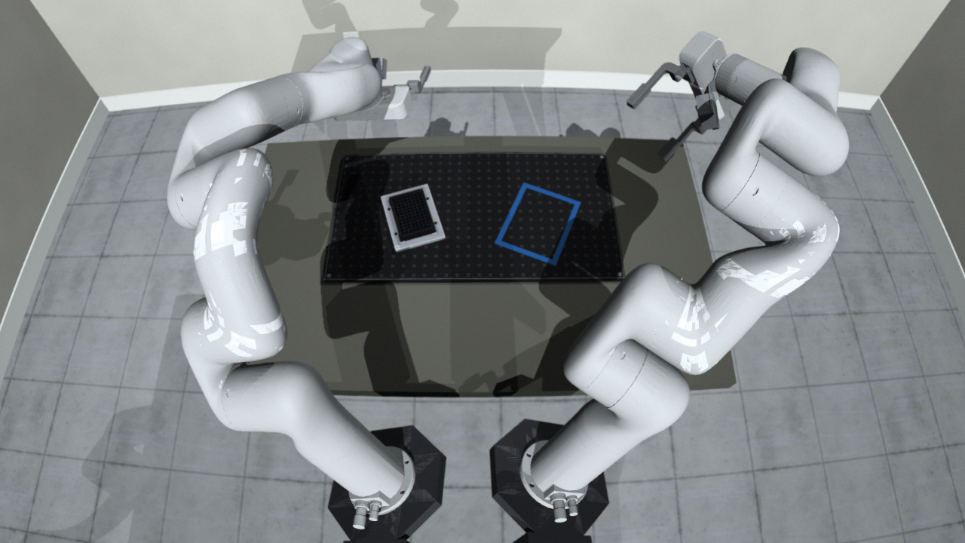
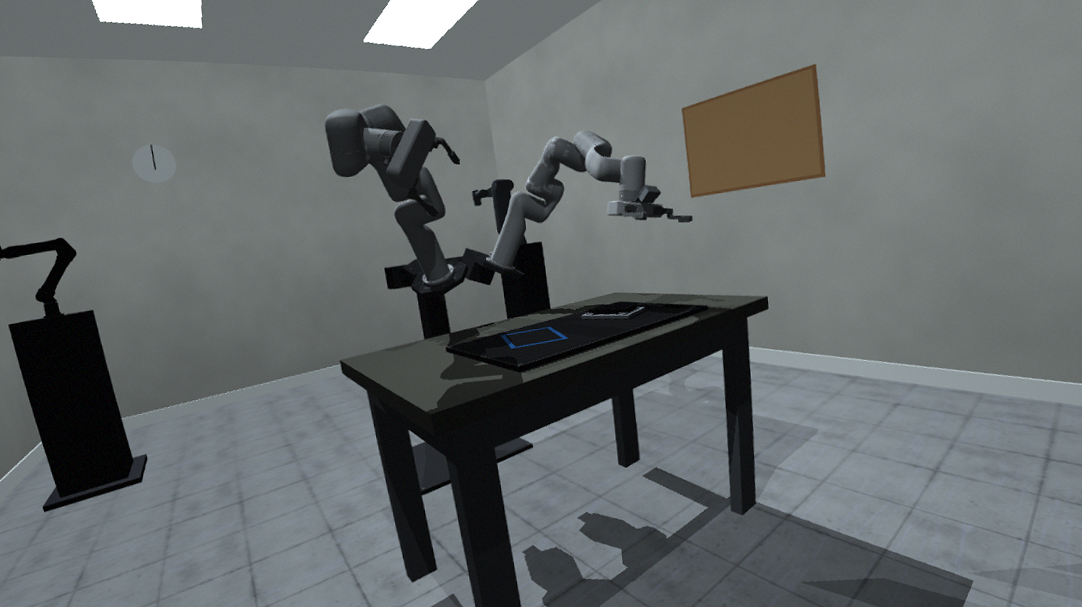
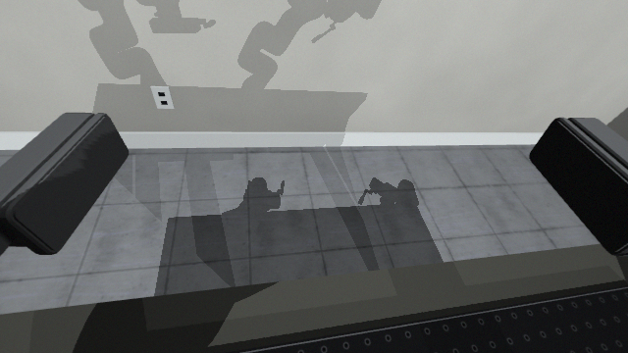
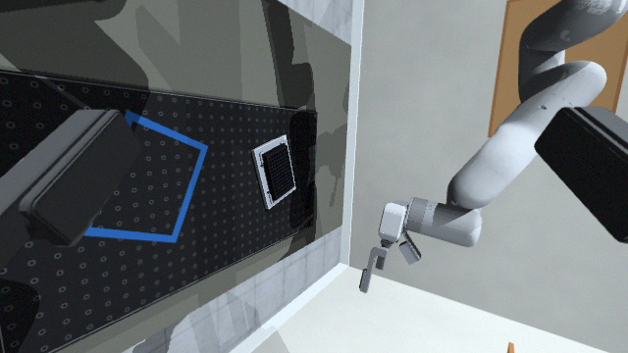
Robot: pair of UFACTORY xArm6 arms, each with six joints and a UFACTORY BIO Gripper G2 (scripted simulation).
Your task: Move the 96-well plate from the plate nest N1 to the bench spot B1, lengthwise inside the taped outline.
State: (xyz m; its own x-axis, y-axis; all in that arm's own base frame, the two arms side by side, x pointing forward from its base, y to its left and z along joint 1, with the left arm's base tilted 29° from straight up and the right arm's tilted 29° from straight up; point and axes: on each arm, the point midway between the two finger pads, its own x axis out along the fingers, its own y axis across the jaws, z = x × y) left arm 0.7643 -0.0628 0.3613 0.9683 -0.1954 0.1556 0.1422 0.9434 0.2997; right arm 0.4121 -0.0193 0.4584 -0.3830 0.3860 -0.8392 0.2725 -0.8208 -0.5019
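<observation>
The left gripper (image 1: 402,74) (image 2: 667,207) (image 3: 326,181) (image 4: 388,267) is wide open and has nothing in it. The right gripper (image 1: 650,125) (image 2: 441,181) (image 4: 334,176) is wide open too, and it is not holding anything. Both are up in the air, higher than the table (image 1: 296,337) (image 2: 410,387) (image 3: 319,294) (image 4: 211,64).

The black plate with lots of little holes (image 1: 412,213) (image 2: 615,307) (image 4: 279,172) sits in its white nest (image 1: 419,240) (image 2: 610,315) (image 4: 263,178). It is lower than both grippers, and neither one touches it. In the right wrist view, the plate shows between the right gripper's two fingers, but well apart from them.

The blue tape shape (image 1: 510,213) (image 2: 540,342) (image 4: 190,193) is on the same black dotted board (image 1: 465,263) (image 2: 593,332) (image 3: 442,338) (image 4: 221,221). It is lower than the right gripper, and one finger hides part of it in the wrist view. The plate is not inside the tape. The left wrist view sees a bit of the board, low down past the left gripper's fingers, but no plate.
</observation>
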